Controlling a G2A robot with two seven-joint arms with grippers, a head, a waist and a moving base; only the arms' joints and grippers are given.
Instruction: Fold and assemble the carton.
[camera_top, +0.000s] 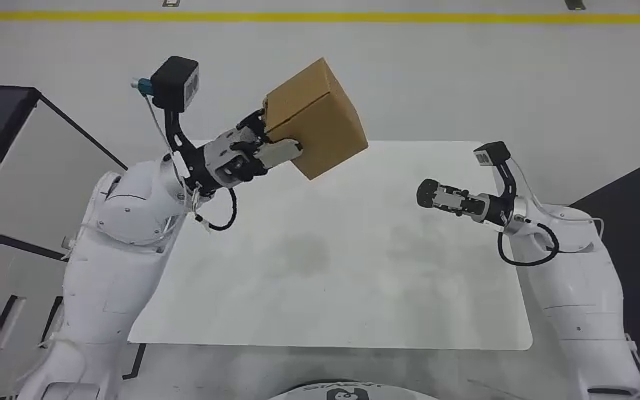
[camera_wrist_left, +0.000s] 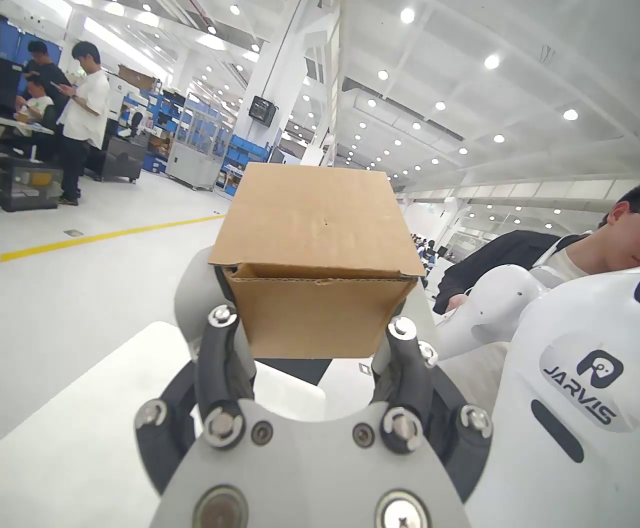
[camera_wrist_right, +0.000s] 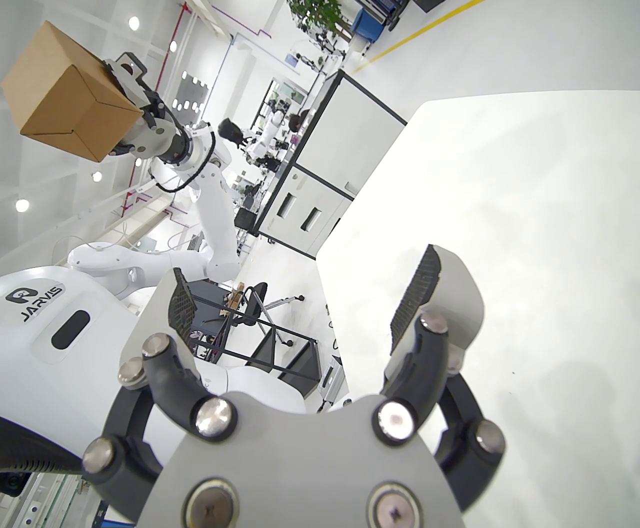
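Carton (camera_top: 315, 118): boxed up, held aloft over the table's far edge, clamped in my left gripper (camera_top: 282, 150), I judge for flap access. Right gripper (camera_wrist_right: 305, 295): spread wide, empty, standing by.

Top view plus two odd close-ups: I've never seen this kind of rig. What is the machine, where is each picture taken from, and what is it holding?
This is a two-armed robot at a white table. The top view looks down from a camera above its arms. The other two pictures come from cameras on the wrists, so each shows its own gripper up close. The left gripper is shut on a brown carton, folded into a box and held in the air near the table's far edge. The right gripper is open and holds nothing, above the table's right side.
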